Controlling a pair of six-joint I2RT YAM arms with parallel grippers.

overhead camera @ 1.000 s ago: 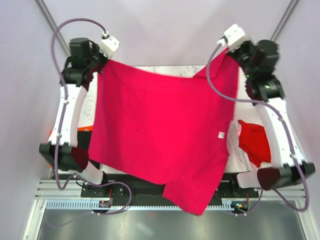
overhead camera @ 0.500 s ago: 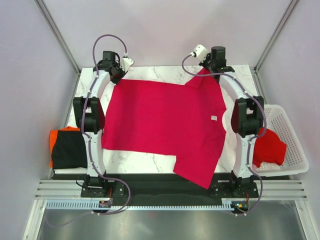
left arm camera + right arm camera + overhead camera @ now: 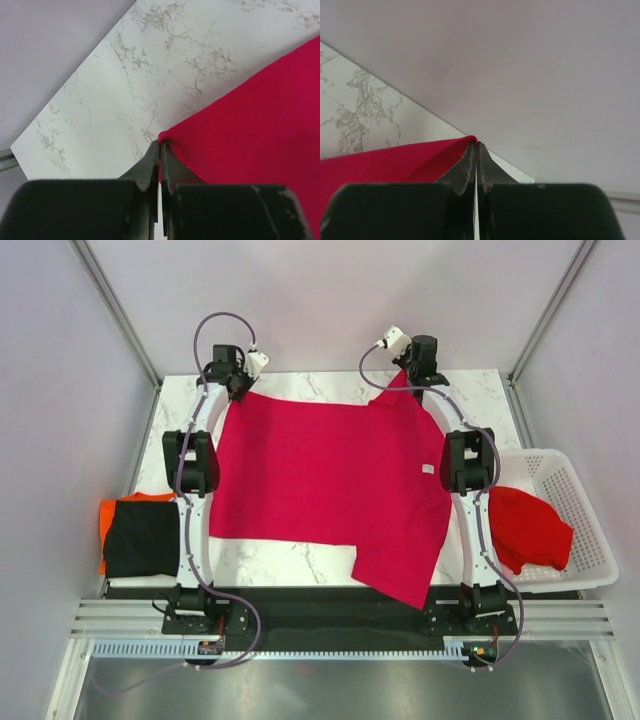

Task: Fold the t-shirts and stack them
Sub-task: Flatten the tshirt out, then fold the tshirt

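Left gripper is pinched tight on the far left corner of the crimson-pink t-shirt; right gripper clamps the far right corner — the cloth lies spread on the marble table, one near flap overhanging the front edge. A red t-shirt sits in the white basket.

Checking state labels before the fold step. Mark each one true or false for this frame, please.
1. The left end effector and right end effector each pinch a far corner of the crimson-pink shirt. True.
2. The white basket is empty. False: a red shirt lies in it.
3. A black shirt lies on an orange shirt at the left of the table. True.
4. The crimson-pink shirt is folded in half. False: it is spread open, unfolded.
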